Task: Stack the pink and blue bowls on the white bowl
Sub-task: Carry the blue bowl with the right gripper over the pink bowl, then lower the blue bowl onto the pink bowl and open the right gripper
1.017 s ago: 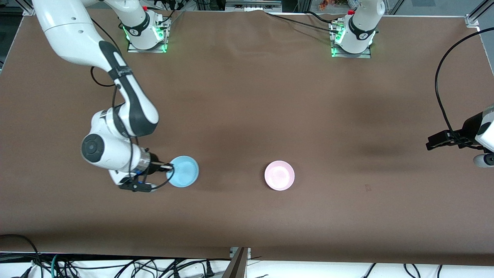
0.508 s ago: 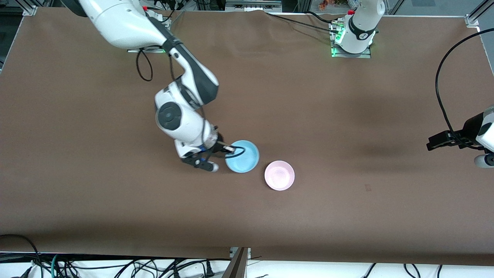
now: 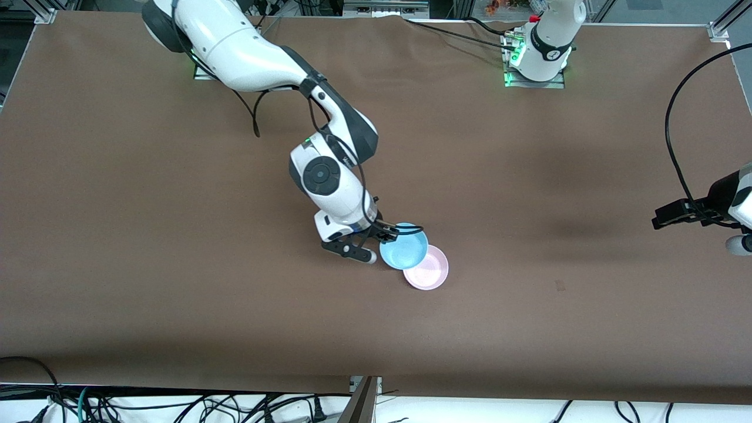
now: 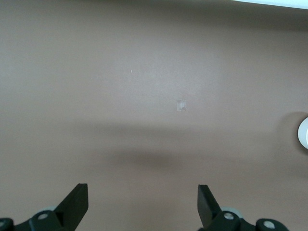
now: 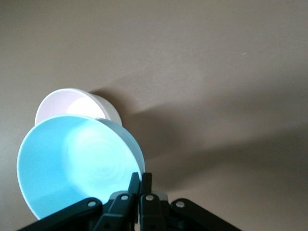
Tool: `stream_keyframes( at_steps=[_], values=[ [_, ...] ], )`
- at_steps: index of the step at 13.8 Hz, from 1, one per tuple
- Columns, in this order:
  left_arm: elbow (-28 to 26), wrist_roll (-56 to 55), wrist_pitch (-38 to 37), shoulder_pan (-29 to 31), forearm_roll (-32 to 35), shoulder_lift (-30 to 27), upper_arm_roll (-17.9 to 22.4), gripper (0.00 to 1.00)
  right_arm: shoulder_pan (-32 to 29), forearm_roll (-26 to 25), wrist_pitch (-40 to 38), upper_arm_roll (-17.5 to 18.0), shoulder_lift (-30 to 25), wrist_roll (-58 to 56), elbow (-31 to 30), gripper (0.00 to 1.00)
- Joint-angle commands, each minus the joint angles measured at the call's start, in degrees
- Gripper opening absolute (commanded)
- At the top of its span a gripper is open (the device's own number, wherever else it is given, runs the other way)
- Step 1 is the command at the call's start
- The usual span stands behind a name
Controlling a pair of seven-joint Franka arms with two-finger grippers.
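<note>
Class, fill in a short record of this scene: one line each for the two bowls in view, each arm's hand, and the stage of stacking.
blue bowl: held by its rim, up over the pink bowl's edge
pink bowl: on the brown table, partly covered by the blue one
right hand: shut on the blue bowl's rim
left hand: open, waiting at its own end of the table
stage: blue bowl not yet released

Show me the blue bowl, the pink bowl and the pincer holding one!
blue bowl (image 3: 404, 247): front view, its inside.
pink bowl (image 3: 429, 273): front view, uncovered inside.
right pincer (image 3: 392, 232): front view, fingertips on the blue rim.
</note>
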Motion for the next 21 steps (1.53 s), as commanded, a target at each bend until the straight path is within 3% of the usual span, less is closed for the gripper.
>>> stream_keyframes(
  at_steps=[1,13,21],
  values=[
    [1.4,-0.1,-0.2,0.2,0.6,0.5,-0.4,1.0,1.0,-0.8,-0.2,-0.6,1.7,1.2,4.1,0.0],
    [1.4,-0.1,-0.2,0.0,0.8,0.7,-0.5,1.0,1.9,-0.6,14.5,0.1,5.5,1.2,4.6,0.0],
    [1.4,-0.1,-0.2,0.0,0.8,0.9,-0.5,1.0,1.9,-0.6,17.1,-0.1,8.1,0.6,6.7,0.0]
  ],
)
